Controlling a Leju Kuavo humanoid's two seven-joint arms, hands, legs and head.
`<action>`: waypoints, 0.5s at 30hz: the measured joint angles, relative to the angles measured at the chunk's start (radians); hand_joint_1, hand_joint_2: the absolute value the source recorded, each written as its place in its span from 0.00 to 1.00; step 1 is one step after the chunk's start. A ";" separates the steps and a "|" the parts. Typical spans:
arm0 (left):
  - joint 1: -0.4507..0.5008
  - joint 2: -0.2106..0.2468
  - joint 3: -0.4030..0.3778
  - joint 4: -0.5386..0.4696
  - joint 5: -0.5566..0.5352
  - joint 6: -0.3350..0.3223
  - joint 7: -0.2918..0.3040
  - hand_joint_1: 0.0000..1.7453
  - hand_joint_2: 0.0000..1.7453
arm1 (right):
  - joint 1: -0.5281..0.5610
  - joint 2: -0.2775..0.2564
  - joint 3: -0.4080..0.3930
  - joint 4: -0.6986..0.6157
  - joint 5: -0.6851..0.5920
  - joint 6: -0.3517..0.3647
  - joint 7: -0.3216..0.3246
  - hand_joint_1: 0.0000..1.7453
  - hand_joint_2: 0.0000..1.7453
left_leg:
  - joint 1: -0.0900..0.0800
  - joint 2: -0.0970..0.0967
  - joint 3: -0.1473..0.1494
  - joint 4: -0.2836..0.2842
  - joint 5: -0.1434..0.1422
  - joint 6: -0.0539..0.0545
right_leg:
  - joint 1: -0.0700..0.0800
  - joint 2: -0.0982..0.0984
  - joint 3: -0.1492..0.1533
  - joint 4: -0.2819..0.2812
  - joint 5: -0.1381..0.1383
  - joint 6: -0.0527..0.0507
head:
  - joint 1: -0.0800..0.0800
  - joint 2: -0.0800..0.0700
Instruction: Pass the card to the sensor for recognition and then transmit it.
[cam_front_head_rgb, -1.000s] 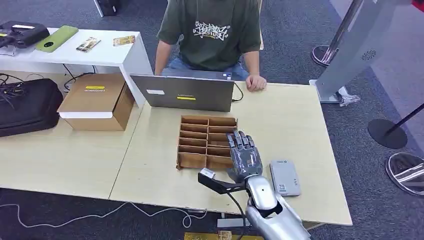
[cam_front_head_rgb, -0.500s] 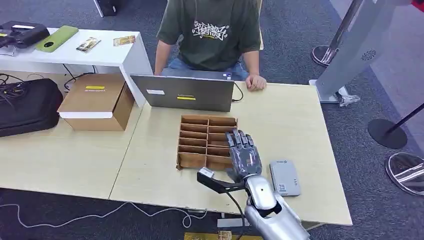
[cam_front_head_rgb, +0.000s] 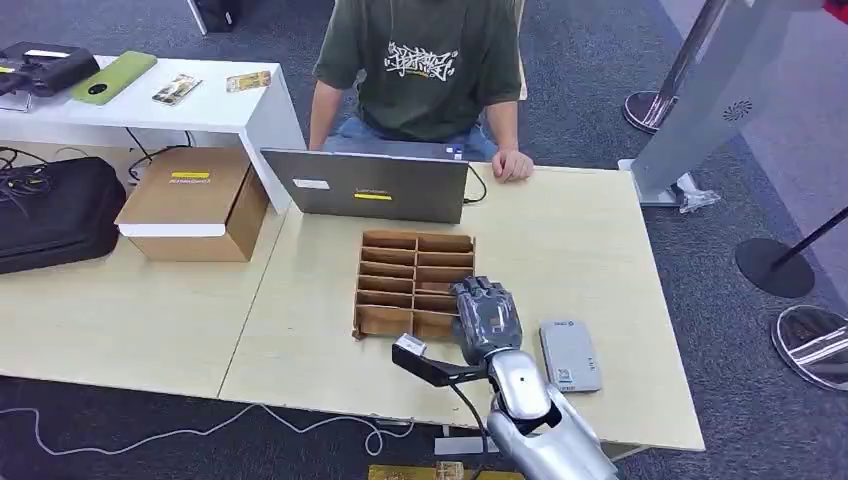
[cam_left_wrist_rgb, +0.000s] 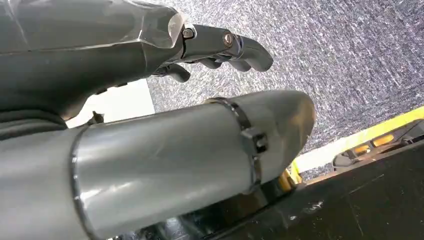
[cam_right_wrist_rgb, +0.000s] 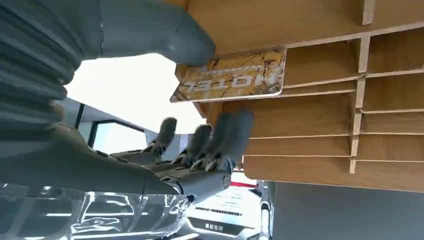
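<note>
A wooden slotted box (cam_front_head_rgb: 400, 262) lies mid-table in front of a laptop. My right hand (cam_front_head_rgb: 487, 318) hovers over the near right slots, fingers bent downward. In the right wrist view a marbled gold card (cam_right_wrist_rgb: 232, 76) printed HOTEL stands in a slot. The thumb (cam_right_wrist_rgb: 165, 35) lies close to one corner of the card, while the fingers (cam_right_wrist_rgb: 220, 135) are blurred and stay apart from it on the other side. A flat grey sensor (cam_front_head_rgb: 570, 355) lies on the table just right of that hand. My left hand (cam_left_wrist_rgb: 220, 45) hangs over grey carpet with nothing in it.
A person in a green shirt (cam_front_head_rgb: 425, 60) sits behind the grey laptop (cam_front_head_rgb: 365, 187), one hand on the table's far edge. On the left stand a cardboard box (cam_front_head_rgb: 195, 200), a black bag (cam_front_head_rgb: 55, 210) and a white side table (cam_front_head_rgb: 150, 105). A grey kiosk stand (cam_front_head_rgb: 700, 110) rises at right.
My right hand's fingers, stretched flat over the box before, have bent down toward the slots.
</note>
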 joint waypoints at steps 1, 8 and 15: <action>0.000 0.000 0.000 0.000 -0.002 0.000 0.000 0.00 0.00 | 0.000 0.000 0.000 -0.001 0.000 0.000 0.000 0.43 1.00 | 0.000 0.000 0.000 0.000 0.000 0.000 | 0.000 0.000 0.000 0.000 0.000 0.000 | 0.000 0.000; 0.000 0.000 0.000 0.000 -0.008 0.000 0.000 0.00 0.00 | 0.001 0.000 -0.001 -0.007 0.000 -0.002 0.003 0.37 1.00 | 0.000 0.000 0.000 0.000 0.000 0.000 | 0.000 0.000 0.000 0.000 0.000 0.000 | 0.000 0.000; 0.000 0.000 0.000 0.000 -0.014 -0.003 0.000 0.00 0.00 | 0.010 0.000 -0.013 -0.024 0.002 -0.002 0.008 0.37 1.00 | 0.000 0.000 0.000 0.000 0.000 0.000 | 0.000 0.000 0.000 0.000 0.000 0.000 | 0.000 0.000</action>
